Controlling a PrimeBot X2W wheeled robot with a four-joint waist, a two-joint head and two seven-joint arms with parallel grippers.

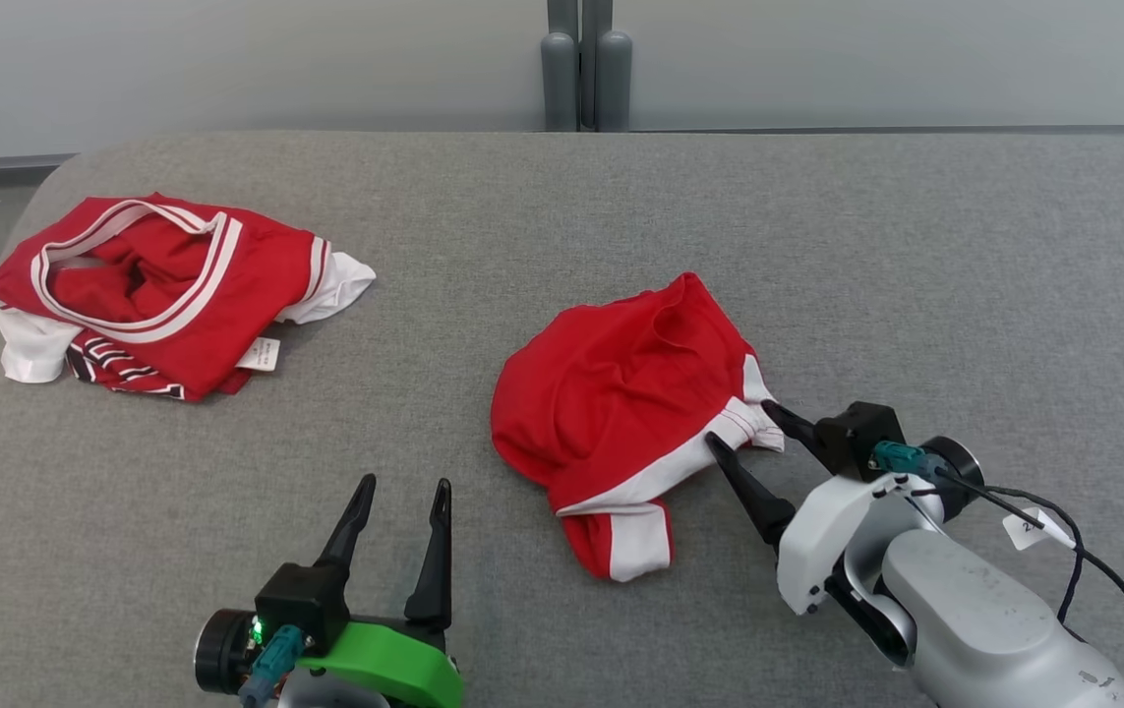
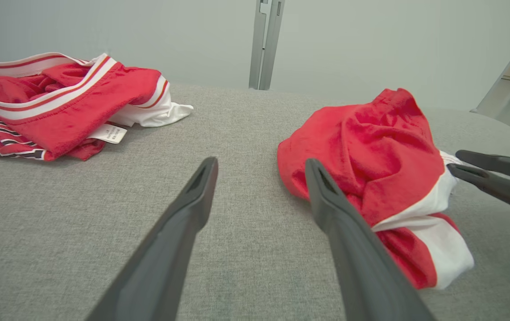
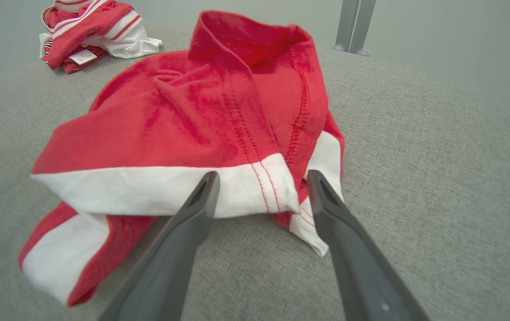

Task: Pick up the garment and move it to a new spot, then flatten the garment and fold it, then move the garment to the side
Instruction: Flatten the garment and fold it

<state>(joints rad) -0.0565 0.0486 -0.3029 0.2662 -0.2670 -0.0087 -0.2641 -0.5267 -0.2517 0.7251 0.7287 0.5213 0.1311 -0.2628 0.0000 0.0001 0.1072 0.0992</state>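
Note:
A crumpled red garment (image 1: 611, 393) with white hems lies near the middle of the grey padded table (image 1: 866, 246). My right gripper (image 1: 740, 423) is open at its right edge, fingertips either side of the white hem corner. In the right wrist view the garment (image 3: 192, 116) fills the space ahead and the right gripper (image 3: 262, 175) straddles that hem without closing on it. My left gripper (image 1: 404, 484) stands open over bare table to the garment's lower left. The left wrist view has the garment (image 2: 371, 147) just right of the left gripper (image 2: 261, 164), with the right gripper (image 2: 455, 160) beyond it.
A second red garment (image 1: 168, 285) with white and striped trim and a label lies bunched at the table's far left. A grey post (image 1: 586, 64) rises behind the table's back edge. The table's rounded left corner is close to that garment.

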